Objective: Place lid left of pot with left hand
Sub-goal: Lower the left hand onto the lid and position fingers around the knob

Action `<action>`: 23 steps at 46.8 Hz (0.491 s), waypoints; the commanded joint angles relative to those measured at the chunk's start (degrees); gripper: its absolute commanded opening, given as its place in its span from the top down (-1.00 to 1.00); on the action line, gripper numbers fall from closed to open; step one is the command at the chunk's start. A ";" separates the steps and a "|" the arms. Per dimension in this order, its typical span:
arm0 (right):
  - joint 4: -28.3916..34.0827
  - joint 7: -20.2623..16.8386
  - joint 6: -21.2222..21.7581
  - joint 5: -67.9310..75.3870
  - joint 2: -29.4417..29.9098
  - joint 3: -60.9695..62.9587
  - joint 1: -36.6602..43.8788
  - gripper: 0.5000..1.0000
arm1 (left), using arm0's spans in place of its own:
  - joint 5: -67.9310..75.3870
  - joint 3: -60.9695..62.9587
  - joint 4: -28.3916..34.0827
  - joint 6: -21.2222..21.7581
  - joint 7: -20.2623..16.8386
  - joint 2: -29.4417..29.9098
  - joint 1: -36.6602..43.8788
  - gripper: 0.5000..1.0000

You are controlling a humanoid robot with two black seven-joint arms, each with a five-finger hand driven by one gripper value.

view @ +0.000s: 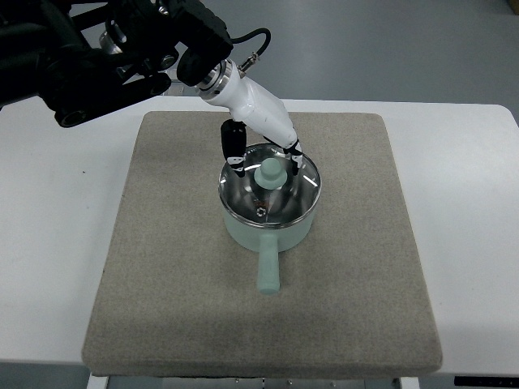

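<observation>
A mint-green pot [243,231] stands in the middle of a grey mat, its handle [268,271] pointing toward the near edge. Its shiny lid [280,203] with a mint-green knob [270,173] sits on the pot. My left arm comes in from the upper left, and the left hand [268,164] hangs just above the far side of the lid. Its fingers [233,146] are spread on either side of the knob and do not close on it. The right arm does not show.
The grey mat [162,267] lies on a white table [49,243]. Bare mat lies to the left of the pot. My left arm's black upper links [97,57] hang over the table's far left corner.
</observation>
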 commanded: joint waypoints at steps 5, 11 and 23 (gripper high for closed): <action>-0.01 0.05 0.01 -0.06 0.00 0.00 -0.02 -0.69 | 0.09 0.01 1.15 0.83 0.00 -1.73 1.65 -0.26; -0.01 0.05 0.01 0.02 0.00 0.00 -0.02 -0.69 | 0.00 0.01 1.51 0.84 0.00 -1.73 1.66 -0.09; -0.01 0.05 0.01 0.02 0.00 0.00 0.06 -0.69 | 0.00 -0.17 1.51 0.84 0.00 -1.73 1.66 0.00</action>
